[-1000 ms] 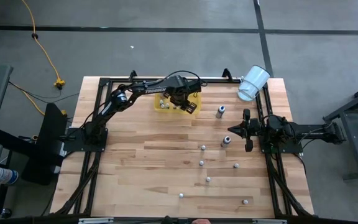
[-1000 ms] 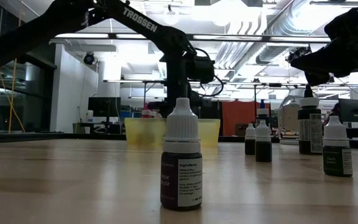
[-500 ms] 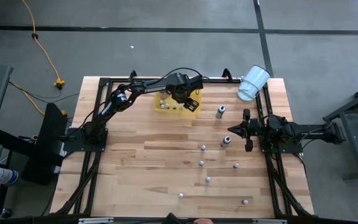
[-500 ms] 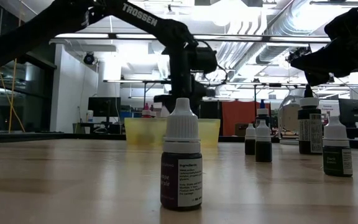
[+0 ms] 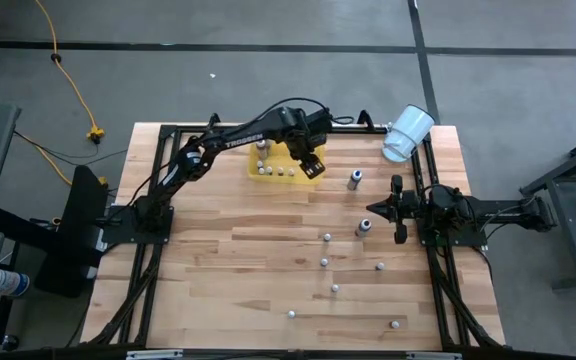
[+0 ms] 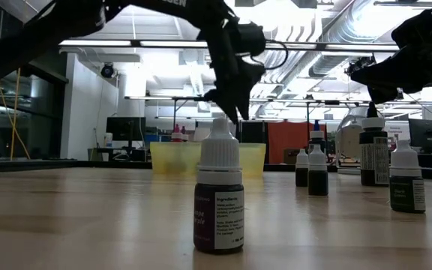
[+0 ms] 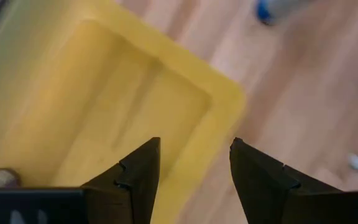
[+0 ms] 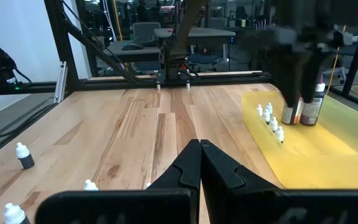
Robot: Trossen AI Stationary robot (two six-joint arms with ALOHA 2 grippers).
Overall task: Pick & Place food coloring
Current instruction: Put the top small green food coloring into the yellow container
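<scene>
Your left gripper (image 5: 313,160) is hanging with its dark wedge-shaped fingers (image 7: 132,180) spread apart and gripping nothing, above the right end of the translucent yellow tray (image 5: 268,176) near the bench's far edge. It is sitting higher and further right than a second ago, when it was down inside the tray. The tray is a smooth, rounded-corner plastic rectangle holding a row of tiny white-capped food coloring bottles (image 8: 271,120) and two taller ones. More food coloring bottles (image 5: 326,262), squat with pale conical caps, are standing scattered over the pale wood-plank bench (image 5: 218,280) toward its near edge. Your right gripper (image 5: 398,210) is waiting pinched fully closed by the right edge. A light blue plastic cup (image 5: 406,133) is lying at the far right corner.
</scene>
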